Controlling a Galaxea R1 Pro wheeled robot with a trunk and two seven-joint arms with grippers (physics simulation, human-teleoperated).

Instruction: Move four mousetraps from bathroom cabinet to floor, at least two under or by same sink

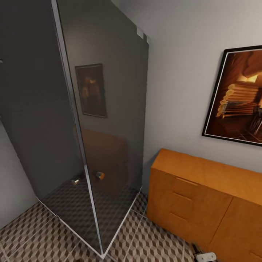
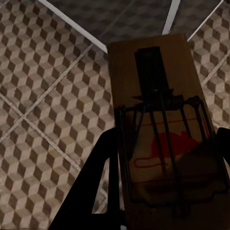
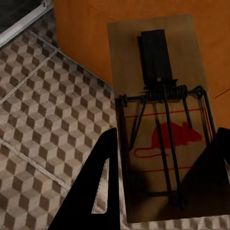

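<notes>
Cube-patterned bathroom floor point(image 1: 153, 240) runs between a dark glass shower stall point(image 1: 91, 120) and the orange cabinet point(image 1: 203, 200) beneath a framed picture point(image 1: 240, 96). Each tool grips a mousetrap above the tiles: left tool point(image 2: 165, 201) clamps one mousetrap point(image 2: 158, 110), right tool point(image 3: 165, 191) another point(image 3: 160, 96) beside the cabinet front

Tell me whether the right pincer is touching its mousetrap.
Touching. In the right wrist view the mousetrap sits between the right pincer's dark fingers, which press against both its edges.
</notes>
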